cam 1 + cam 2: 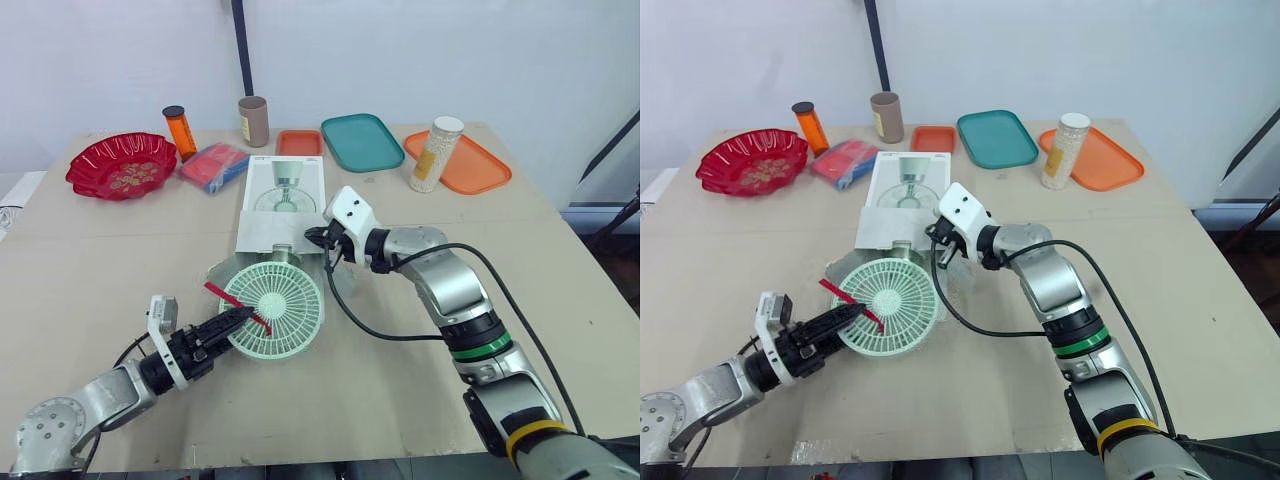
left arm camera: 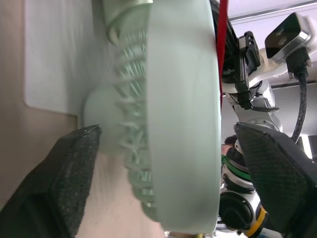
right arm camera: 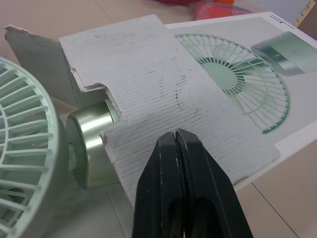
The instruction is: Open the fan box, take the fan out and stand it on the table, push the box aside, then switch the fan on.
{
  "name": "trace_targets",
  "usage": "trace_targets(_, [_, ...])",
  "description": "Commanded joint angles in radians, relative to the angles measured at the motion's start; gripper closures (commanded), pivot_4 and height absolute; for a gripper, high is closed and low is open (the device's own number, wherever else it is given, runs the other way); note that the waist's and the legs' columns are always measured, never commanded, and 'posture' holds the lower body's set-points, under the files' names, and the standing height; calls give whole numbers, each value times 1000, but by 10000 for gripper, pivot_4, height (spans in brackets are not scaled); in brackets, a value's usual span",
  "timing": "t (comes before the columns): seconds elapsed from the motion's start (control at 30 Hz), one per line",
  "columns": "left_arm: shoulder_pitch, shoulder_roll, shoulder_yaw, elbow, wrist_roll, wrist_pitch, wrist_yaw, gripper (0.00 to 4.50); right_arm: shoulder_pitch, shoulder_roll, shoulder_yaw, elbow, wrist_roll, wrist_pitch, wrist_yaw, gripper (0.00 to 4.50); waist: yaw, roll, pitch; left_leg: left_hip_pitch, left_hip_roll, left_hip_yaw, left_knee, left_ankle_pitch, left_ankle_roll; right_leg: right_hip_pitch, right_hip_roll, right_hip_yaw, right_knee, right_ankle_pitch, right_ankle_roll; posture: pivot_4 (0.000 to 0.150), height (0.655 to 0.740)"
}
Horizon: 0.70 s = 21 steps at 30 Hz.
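While the right hand point(image 3: 177, 135), closed on nothing, is pressing the box point(image 1: 285, 190) flap, seemingly pinning it, the left hand point(image 1: 243, 316) is straddling, open, the rim of the fan point(image 1: 278, 305), which is lying mid-counter point(image 1: 100, 260), base under that flap.

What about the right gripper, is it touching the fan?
Apart. Right wrist view shows the right gripper over the box flap, bare cardboard between it and the fan.

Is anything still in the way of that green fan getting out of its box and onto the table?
Only the box itself: the fan has its head out over the table, but its round back part sits tucked under the open flap. Nothing else visible blocks it.
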Motion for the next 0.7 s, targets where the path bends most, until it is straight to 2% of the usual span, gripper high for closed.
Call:
trace_targets(0.03, [38, 35, 59, -67, -43, 0, -58, 443, -20, -2, -12, -10, 10, 1, 8, 45000, 1, 0, 0, 0, 0, 0, 0, 0, 0, 0, 0, 0, 0, 0, 0, 1500, 7400])
trace_targets(0.13, [76, 60, 86, -101, -27, 1, -86, 443, -28, -3, -17, -5, 13, 0, 12, 45000, 1, 0, 0, 0, 0, 0, 0, 0, 0, 0, 0, 0, 0, 0, 0, 1500, 7400])
trace_targets(0.23, [121, 121, 123, -145, 51, 6, -164, 443, -35, -2, -30, -8, 31, 7, 23, 45000, 1, 0, 0, 0, 0, 0, 0, 0, 0, 0, 0, 0, 0, 0, 0, 1500, 7400])
trace_targets(0.3, [164, 184, 147, -197, 177, -14, -266, 443, -37, -3, -37, -15, 45, 5, 34, 45000, 0, 0, 0, 0, 0, 0, 0, 0, 1, 0, 0, 0, 0, 0, 0, 1500, 7400])
trace_targets(0.4, [203, 236, 178, -222, 298, -66, -393, 443, -42, -4, -50, -29, 69, 10, 52, 45000, 0, 2, 2, 0, 0, 1, -1, 0, 1, 0, 0, 0, 0, 0, 0, 1500, 7400])
trace_targets(0.5, [258, 282, 193, -250, 520, -197, -548, 443, -56, 0, -83, -70, 125, 33, 75, 45000, 0, 2, 2, 0, 0, 1, -1, -1, 1, 0, 0, 0, -1, 0, 0, 1500, 7400])
trace_targets(0.53, [288, 301, 188, -263, 637, -290, -608, 443, -62, 0, -101, -90, 155, 46, 86, 45000, 0, 3, 3, 0, 0, 1, -1, -1, 1, -1, 1, 0, -1, 0, -1, 1500, 7400])
trace_targets(0.57, [296, 299, 211, -263, 680, -343, -654, 443, -70, -2, -124, -114, 190, 61, 99, 45000, 0, 3, 3, 0, 0, 2, -2, -1, 1, -1, 0, 0, -1, 0, -1, 1500, 7400])
trace_targets(0.7, [312, 299, 121, -229, 1107, -752, -740, 443, -35, -60, -229, -235, 367, 93, 213, 45000, 4, 4, 4, -1, 1, 2, -3, -1, 1, -1, 0, 0, -2, -1, -1, 1500, 7400])
